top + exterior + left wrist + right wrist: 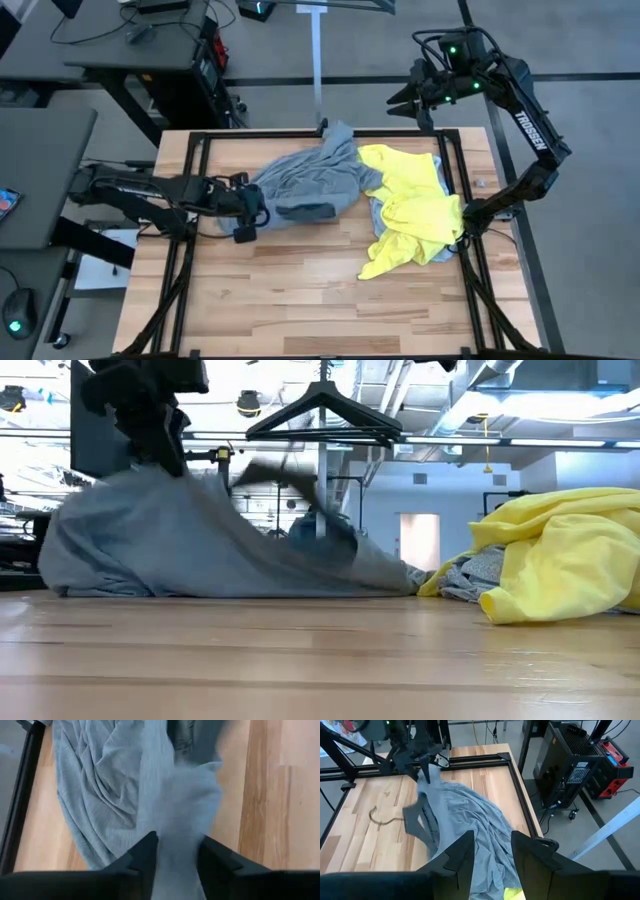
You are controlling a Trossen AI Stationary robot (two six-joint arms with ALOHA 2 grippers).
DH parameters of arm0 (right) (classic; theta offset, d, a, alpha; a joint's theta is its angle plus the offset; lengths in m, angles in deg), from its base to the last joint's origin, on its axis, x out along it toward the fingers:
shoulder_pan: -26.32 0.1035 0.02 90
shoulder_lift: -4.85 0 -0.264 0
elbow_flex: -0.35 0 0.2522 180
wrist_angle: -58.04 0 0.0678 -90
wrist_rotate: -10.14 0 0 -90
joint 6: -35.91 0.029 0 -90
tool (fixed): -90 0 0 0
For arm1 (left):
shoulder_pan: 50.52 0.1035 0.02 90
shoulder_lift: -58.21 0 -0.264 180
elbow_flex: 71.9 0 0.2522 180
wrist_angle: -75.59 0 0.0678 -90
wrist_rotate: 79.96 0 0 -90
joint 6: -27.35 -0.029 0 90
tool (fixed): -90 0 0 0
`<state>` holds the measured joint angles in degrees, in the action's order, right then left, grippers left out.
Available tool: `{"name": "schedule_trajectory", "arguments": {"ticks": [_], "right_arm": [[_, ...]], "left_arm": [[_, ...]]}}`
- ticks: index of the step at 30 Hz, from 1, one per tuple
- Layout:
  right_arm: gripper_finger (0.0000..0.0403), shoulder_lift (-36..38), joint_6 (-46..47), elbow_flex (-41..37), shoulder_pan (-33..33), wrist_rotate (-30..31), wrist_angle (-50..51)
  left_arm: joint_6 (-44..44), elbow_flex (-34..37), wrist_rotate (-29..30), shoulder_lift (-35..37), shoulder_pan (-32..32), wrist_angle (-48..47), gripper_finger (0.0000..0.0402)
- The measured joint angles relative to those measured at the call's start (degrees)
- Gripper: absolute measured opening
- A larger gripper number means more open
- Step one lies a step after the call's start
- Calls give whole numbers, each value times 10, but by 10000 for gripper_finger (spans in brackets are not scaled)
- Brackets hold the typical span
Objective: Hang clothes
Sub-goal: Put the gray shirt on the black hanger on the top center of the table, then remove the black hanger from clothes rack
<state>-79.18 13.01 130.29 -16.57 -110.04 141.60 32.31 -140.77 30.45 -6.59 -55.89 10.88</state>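
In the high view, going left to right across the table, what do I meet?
Left gripper → grey T-shirt → yellow T-shirt. The right gripper hangs beyond the table's far edge.

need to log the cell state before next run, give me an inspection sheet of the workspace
surface: wooden table, black frame around it
job's things: grey T-shirt heaped at centre; neon-yellow T-shirt beside it; black hanger raised behind
clutter: nothing seen
end effectors: left end effector at the grey T-shirt's edge, fabric between its fingers; right end effector raised beyond the far edge, holding nothing
cables: on the floor, far side
surroundings: desks, equipment rack
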Motion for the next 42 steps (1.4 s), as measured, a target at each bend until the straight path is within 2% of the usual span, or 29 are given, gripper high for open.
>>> {"name": "schedule_trajectory", "arguments": {"ticks": [4, 9, 12, 14, 16, 19, 22, 26, 29, 33, 36, 42], "right_arm": [[119, 0, 0, 0, 2, 0, 1], [119, -6, 0, 0, 1, 0, 3], [119, -19, 1, 0, 1, 0, 15], [119, -33, 1, 0, 2, 0, 28], [119, -53, 1, 0, 1, 2, 40], [119, -83, 1, -1, 0, 7, 51], [119, -110, 4, -1, 0, 16, 49], [119, -145, 12, -1, 1, 18, 48], [119, -170, 34, -1, 1, 41, 57], [119, -188, 81, -1, 0, 124, 52], [119, -191, 122, -1, -1, 167, -7], [119, -160, 170, -1, -6, 172, -189]], "left_arm": [[-34, -63, -4, 0, -1, -9, 166], [-56, -149, -7, 0, 4, -9, 176], [-13, -169, 31, 0, 44, 2, 174], [22, -169, 23, -1, 86, 15, 174], [66, -169, -22, -2, 132, 15, 174], [118, -169, -124, -18, 199, 20, 174], [119, -169, -192, -44, 239, 19, 173], [40, -169, -210, -84, 274, 20, 173], [-32, -169, -285, -120, 311, 21, 173], [-108, -168, -371, -162, 368, 31, 173], [-145, -168, -385, -179, 410, 58, 173], [-192, -181, -386, -173, 470, 104, 173]]}}
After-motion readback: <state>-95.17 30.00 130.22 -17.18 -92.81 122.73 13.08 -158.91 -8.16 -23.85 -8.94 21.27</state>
